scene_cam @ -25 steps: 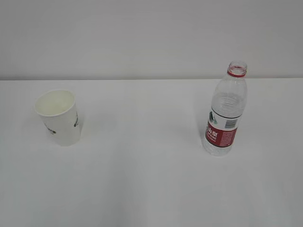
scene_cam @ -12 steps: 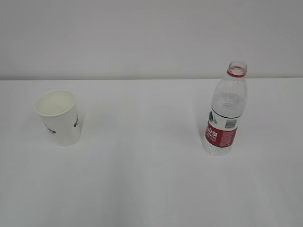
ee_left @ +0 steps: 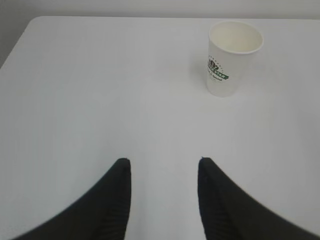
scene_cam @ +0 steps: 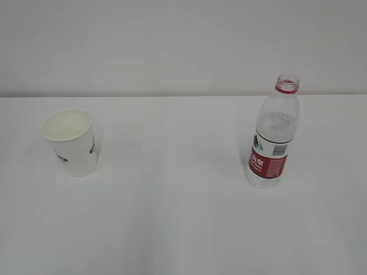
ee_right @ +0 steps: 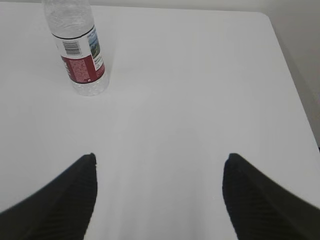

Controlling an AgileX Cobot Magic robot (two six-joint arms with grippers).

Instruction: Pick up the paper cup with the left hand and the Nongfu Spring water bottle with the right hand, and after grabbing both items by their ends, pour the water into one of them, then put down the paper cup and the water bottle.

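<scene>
On the white table (scene_cam: 183,229), the Nongfu Spring water bottle (scene_cam: 274,137) stood upright at right, the paper cup (scene_cam: 71,142) at left, well apart. The right hand (ee_right: 159,172) was held wide open and empty, the left hand (ee_left: 164,172) half open and empty. The approach seemed unstarted; each reach was judged next.

The paper cup (scene_cam: 71,141) is showing matt white paper with a rolled rim and small green print on its side. The Nongfu Spring water bottle (scene_cam: 273,137) is looking like clear, ribbed, glossy plastic, wearing a smooth printed label and a red plastic neck ring. The tabletop (scene_cam: 172,217) is appearing smooth, white and faintly sheened.
</scene>
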